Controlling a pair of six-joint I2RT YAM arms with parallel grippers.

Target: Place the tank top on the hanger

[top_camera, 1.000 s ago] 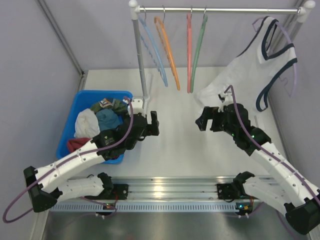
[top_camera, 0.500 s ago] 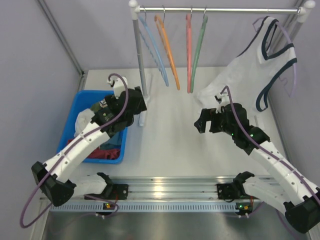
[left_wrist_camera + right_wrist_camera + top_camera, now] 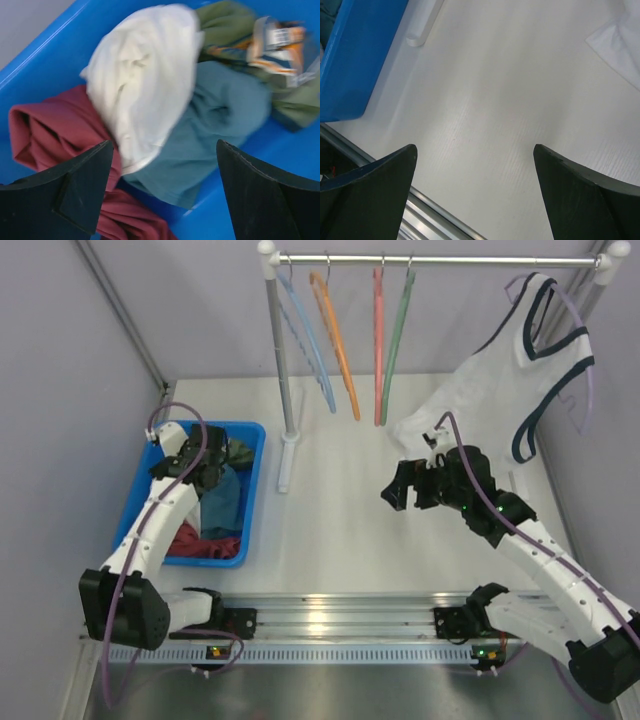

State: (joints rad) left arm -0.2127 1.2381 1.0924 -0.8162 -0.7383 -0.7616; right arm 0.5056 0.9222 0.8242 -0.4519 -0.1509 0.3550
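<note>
The left gripper (image 3: 208, 462) is down over the blue bin (image 3: 252, 475) at the left of the overhead view. In its own wrist view the gripper (image 3: 164, 150) has its two dark fingers (image 3: 80, 185) standing wide apart, with nothing clamped between them. Just ahead of them, in the upper middle of that view, lies the tank top (image 3: 145, 75), a crumpled plain white bundle on top of the heap. It rests against a maroon garment (image 3: 50, 125) at the left, a teal garment (image 3: 220, 110) to the right, and an olive garment (image 3: 225, 25) along the top edge. That picture is blurred, so I can't say whether the fingertips touch the cloth. From overhead the arm covers most of the white bundle. The hanger (image 3: 397, 335), the sage-green one, hangs bare from the rail (image 3: 450, 259) at the top middle, just beside a salmon-red hanger (image 3: 378, 340), with an orange hanger (image 3: 335, 340) and a pale blue hanger (image 3: 310, 340) further left. At the upper right a navy-trimmed white top (image 3: 500, 360) hangs from the rail, its hem trailing onto the table (image 3: 340, 530). The right gripper (image 3: 395, 495) hovers right of centre, near that hem, and its wrist view shows the gripper (image 3: 474, 150) with jaws spread wide over bare tabletop.
</note>
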